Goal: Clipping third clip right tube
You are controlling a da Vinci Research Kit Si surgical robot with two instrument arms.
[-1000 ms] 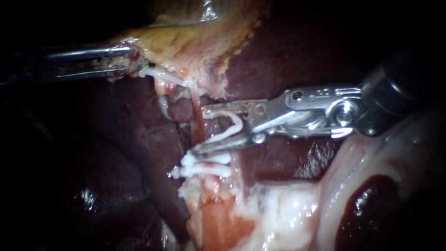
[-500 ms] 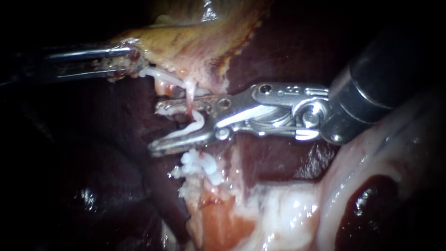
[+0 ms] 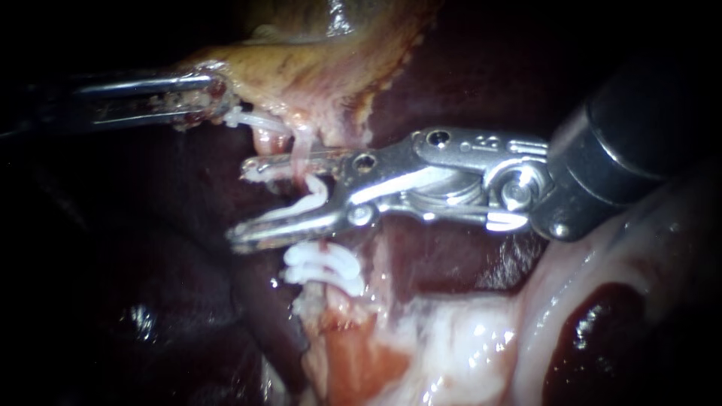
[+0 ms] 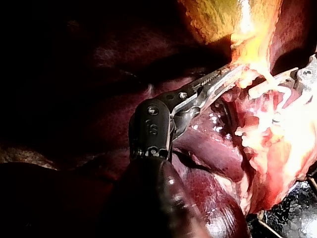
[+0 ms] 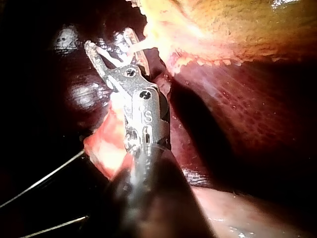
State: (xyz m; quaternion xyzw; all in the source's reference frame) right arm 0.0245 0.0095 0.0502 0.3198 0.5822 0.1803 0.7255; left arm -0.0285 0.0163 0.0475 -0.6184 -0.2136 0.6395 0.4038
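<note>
**Right instrument's jaws spread wide at the tube, clip not squeezed yet**

In the endoscope view the right instrument (image 3: 239, 203) is coming in from the right with its jaws standing wide apart. A white open clip (image 3: 314, 197) is sitting deep between them, touching both jaws. That clip is the only thing it's actually holding.

The tube (image 3: 303, 154), a thin pinkish strand, is hanging down from the gallbladder (image 3: 301, 68). It's crossing the upper jaw and dropping into the gap right by the clip's bend. I honestly can't tell whether it's sitting properly inside the clip.

Just under the lower jaw, a pair of closed clips (image 3: 323, 265) is sitting across the same tube, one right beside the other, above the pale fatty tissue.

The left instrument (image 3: 218, 98) is reaching in from the left, its jaws clamped together on the gallbladder's edge, where the yellowish wall is thinning into white strands. The left wrist view is showing the same pinch, with the right instrument's tip just ahead of it.

The right wrist view is showing the spread jaws with white clip material between them and the gallbladder ahead. The dark liver (image 3: 466, 83) is lying behind all of it.
</note>
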